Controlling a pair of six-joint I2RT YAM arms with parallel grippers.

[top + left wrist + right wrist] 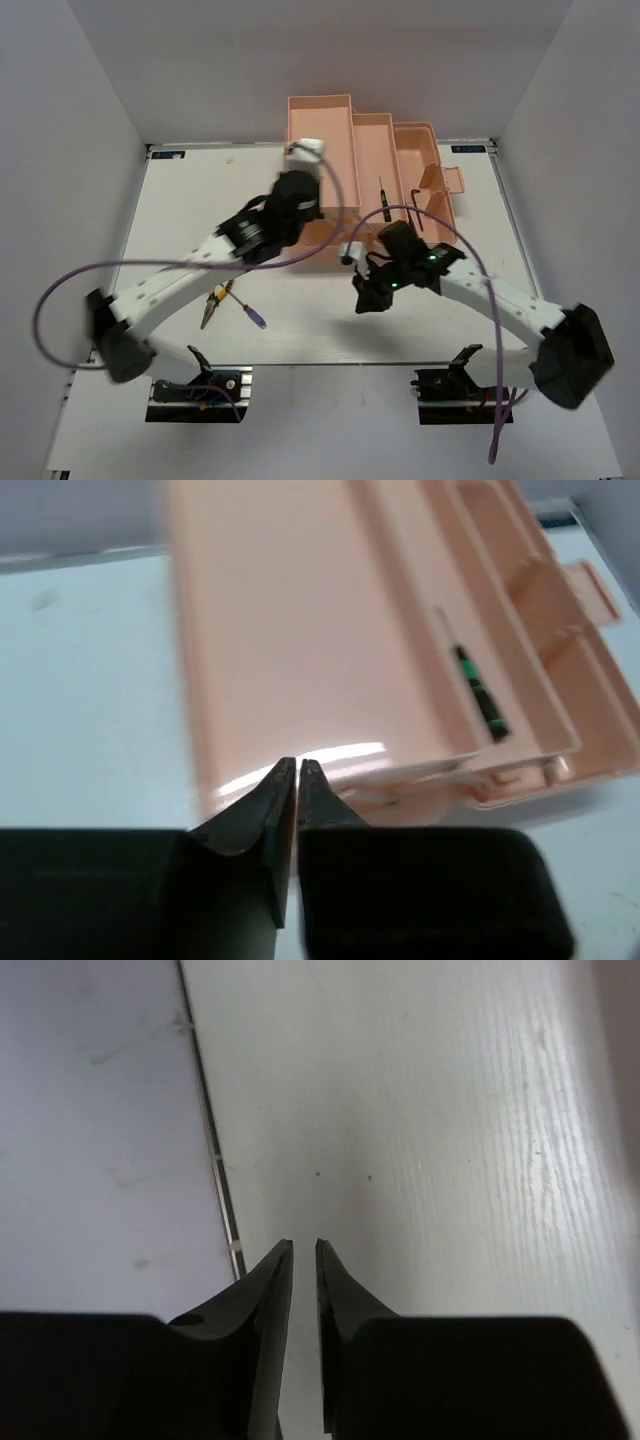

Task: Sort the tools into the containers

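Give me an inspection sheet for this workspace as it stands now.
Surface: white table, a few small specks.
Job's things: pink toolbox open at the far edge, with the green-handled screwdriver and a hex key inside. The yellow-handled pliers and blue-handled screwdriver lie on the table by the left arm.
Clutter: nothing seen.
Grippers: left end effector over the toolbox, closed, empty. Right end effector over the table, nearly closed, empty.
Cables: purple cables loop off both arms.
Surroundings: white walls on three sides.
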